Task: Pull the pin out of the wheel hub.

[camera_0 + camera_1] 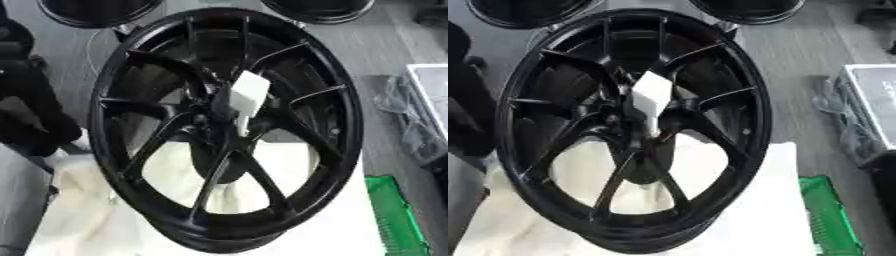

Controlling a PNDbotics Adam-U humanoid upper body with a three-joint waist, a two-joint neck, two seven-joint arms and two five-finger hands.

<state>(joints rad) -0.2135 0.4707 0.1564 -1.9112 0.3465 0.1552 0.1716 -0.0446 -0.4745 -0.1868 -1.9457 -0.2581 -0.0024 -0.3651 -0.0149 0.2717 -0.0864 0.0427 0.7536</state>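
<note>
1. Wheel hub (223, 130): a black, multi-spoke rim lies face up, raised above the desk and a cream-white cloth (96, 210) that covers the desk top.
2. Pin (248, 97): a white piece with a broad, blocky head and a narrower stem below sits at the centre of the wheel hub, where the spokes meet; the stem points down into the hub centre and the head stands out toward the camera.
3. Robot hand: neither the left nor the right one can be made out in either eye view, so how far it is open cannot be told; nothing is seen touching or holding the pin.
4. Surroundings: two more black rims (98, 11) show partly at the top edge; a green crate (830, 215) lies at the lower right beside the cloth; a grey box (872, 112) with clear plastic wrap stands on the floor at the right edge
</note>
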